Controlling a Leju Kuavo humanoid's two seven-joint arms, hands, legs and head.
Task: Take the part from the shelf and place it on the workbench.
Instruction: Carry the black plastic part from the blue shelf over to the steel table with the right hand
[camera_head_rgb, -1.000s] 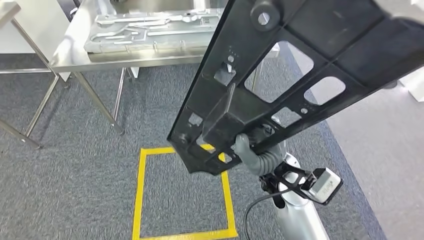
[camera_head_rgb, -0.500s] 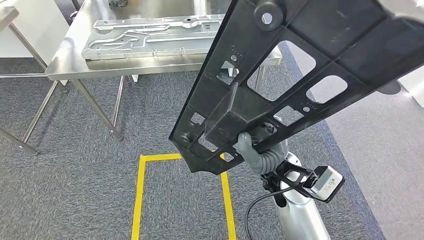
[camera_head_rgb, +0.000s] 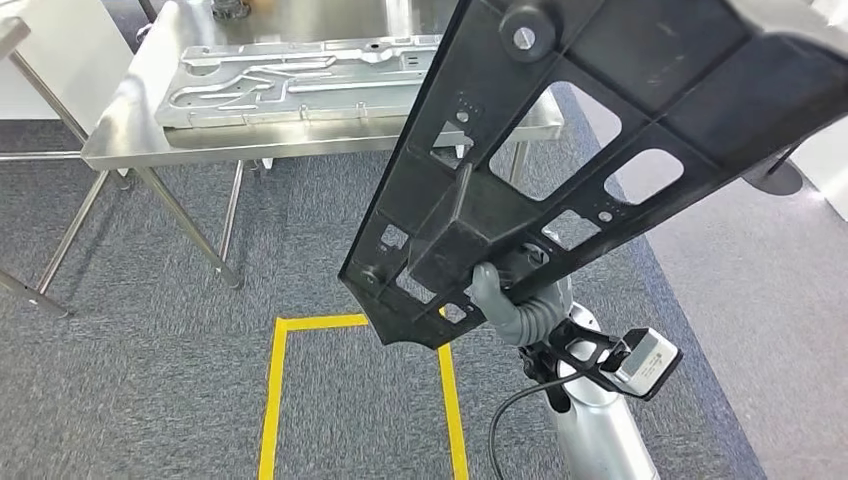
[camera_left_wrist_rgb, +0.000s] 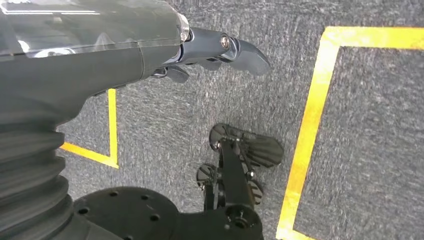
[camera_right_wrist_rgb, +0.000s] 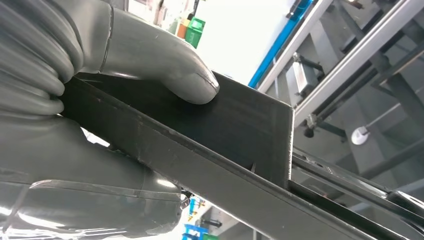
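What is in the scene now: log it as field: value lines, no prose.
held part: black plastic frame, raised and tilted
right hand: grips the frame's lower end, thumb pressed on it
left hand: holds nothing, above the carpet
workbench: steel, ahead, carrying a grey metal panel
floor: grey carpet, yellow tape square

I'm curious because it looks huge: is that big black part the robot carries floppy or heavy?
Probably stiff: the black part stays straight though the right hand grips just one end. Its many cut-out holes suggest it's light for its size. Held that way, it might tip or swing.
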